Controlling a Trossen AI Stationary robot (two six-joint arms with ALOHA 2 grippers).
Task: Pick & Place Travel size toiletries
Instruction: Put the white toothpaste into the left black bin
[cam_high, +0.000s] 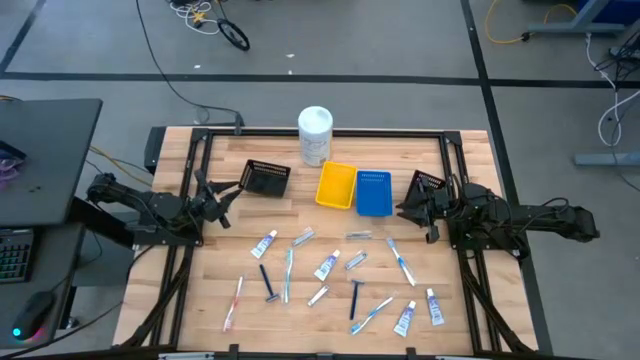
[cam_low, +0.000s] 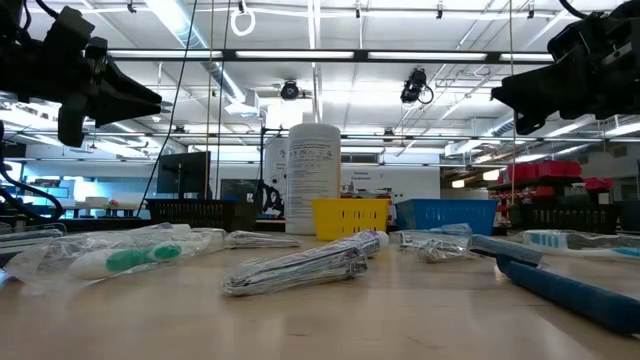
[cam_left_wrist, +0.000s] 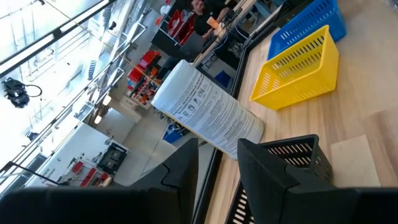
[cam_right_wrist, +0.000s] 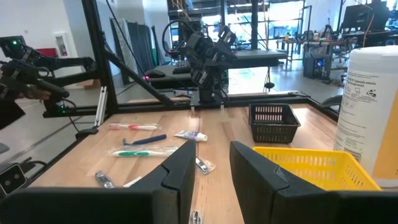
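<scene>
Travel toiletries laid out on counter (cam_high: 470, 185), both arms held clear.

Left end effector (cam_high: 222, 197) and right end effector (cam_high: 418, 207) seen empty, fingers apart; tubes (cam_high: 327, 265), razors (cam_high: 357, 297), apparently toothbrushes (cam_high: 289, 274) scattered below trays (cam_high: 336, 186).

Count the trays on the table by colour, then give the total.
Yellow tray: 1
Blue tray: 1
Black trays: 2
Total: 4

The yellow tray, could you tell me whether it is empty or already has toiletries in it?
Empty: the yellow tray shows only bare floor from above.
</scene>
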